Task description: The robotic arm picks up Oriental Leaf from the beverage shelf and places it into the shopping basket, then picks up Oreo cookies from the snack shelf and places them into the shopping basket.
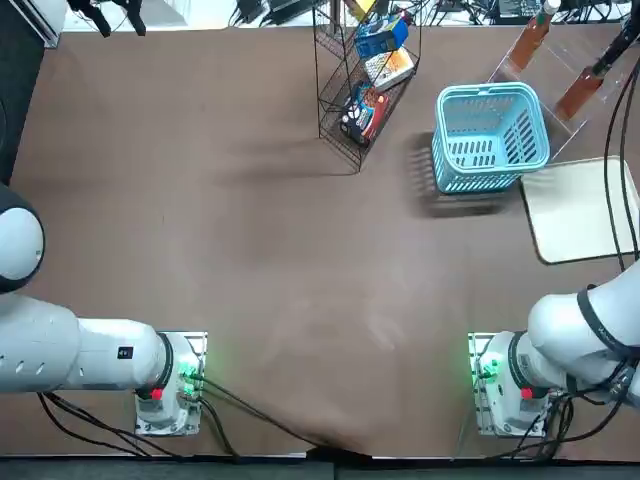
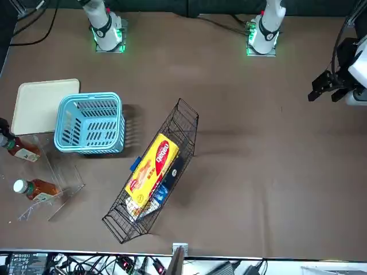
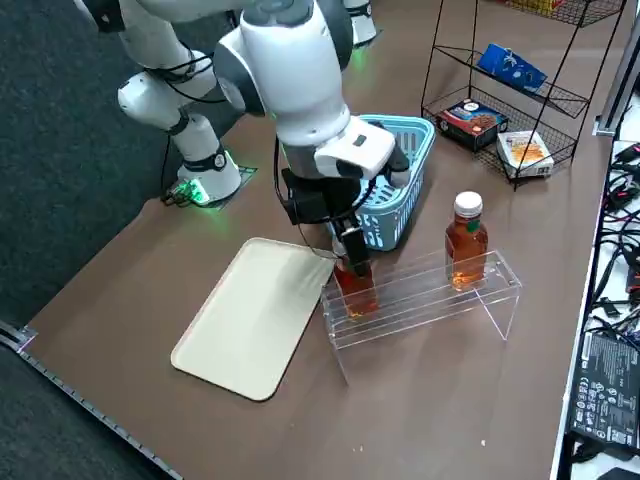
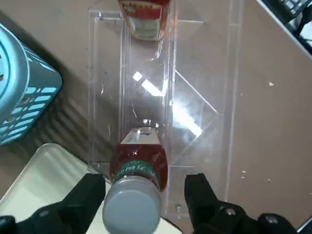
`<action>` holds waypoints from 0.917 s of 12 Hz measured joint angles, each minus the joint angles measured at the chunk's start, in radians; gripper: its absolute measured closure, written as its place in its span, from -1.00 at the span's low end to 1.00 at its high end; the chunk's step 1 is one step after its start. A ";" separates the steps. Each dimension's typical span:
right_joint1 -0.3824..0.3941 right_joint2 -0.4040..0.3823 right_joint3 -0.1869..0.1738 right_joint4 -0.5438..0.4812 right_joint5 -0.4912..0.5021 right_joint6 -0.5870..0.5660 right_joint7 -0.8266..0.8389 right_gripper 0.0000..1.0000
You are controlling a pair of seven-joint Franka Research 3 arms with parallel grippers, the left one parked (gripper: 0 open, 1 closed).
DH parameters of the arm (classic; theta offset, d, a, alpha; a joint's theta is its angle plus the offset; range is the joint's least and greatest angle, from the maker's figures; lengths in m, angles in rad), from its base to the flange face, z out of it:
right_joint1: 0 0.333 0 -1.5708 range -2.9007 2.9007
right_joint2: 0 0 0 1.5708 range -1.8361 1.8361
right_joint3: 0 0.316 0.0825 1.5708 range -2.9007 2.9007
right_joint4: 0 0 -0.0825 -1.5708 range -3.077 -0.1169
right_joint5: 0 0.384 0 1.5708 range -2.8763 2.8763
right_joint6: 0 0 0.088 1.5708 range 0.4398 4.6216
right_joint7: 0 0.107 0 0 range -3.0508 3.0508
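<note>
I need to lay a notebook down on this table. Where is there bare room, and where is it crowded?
Widest: the brown tabletop between the black wire rack and the two arm bases. Crowded: the clear acrylic rack, with the right gripper at one tea bottle and the turquoise basket alongside.

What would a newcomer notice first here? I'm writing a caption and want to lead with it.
Probably the turquoise basket, bright against the brown table, beside a cream tray. Next, perhaps, the yellow pack on the black wire rack. Then the right gripper, its open fingers on either side of a tea bottle on the clear rack.
</note>
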 joint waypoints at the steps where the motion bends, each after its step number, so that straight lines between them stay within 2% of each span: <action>1: -0.002 0.000 0.000 -0.016 0.000 0.011 0.000 -1.00; 11: -0.004 0.000 0.000 -0.084 0.002 0.070 0.000 -1.00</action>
